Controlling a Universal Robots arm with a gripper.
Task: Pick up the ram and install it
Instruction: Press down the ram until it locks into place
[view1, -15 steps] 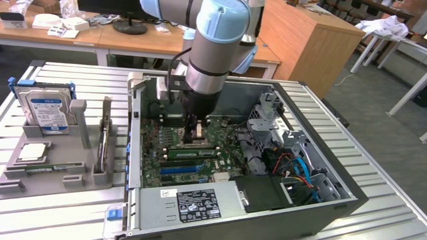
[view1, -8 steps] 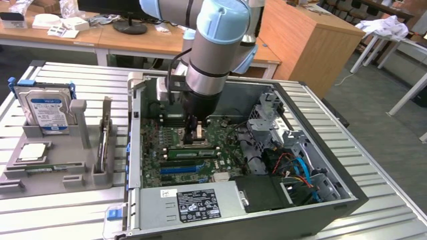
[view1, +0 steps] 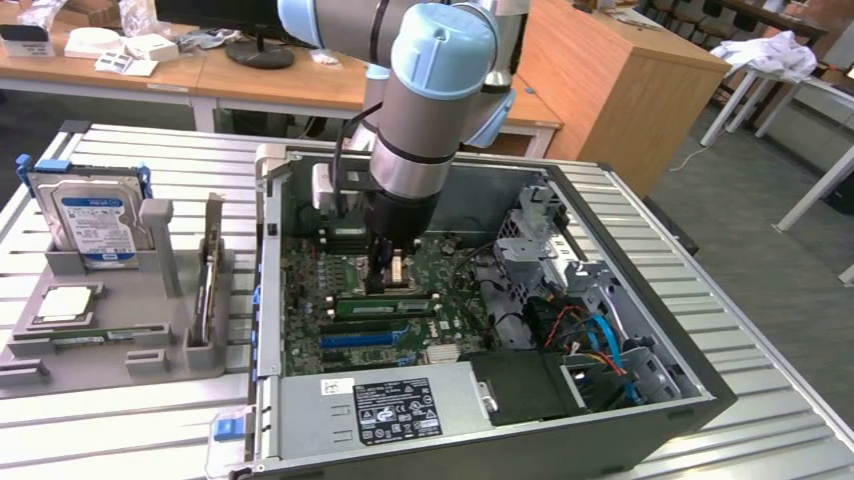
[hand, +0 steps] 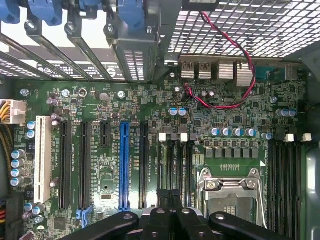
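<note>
My closed gripper (hand: 170, 220) presses a thin green ram stick (view1: 383, 306) into the motherboard's black memory slots (hand: 176, 167) below, seating unfinished.

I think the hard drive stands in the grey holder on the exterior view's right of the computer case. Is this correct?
Not quite. The exterior view shows the hard drive standing in the grey holder on that view's left of the case, not its right.
</note>
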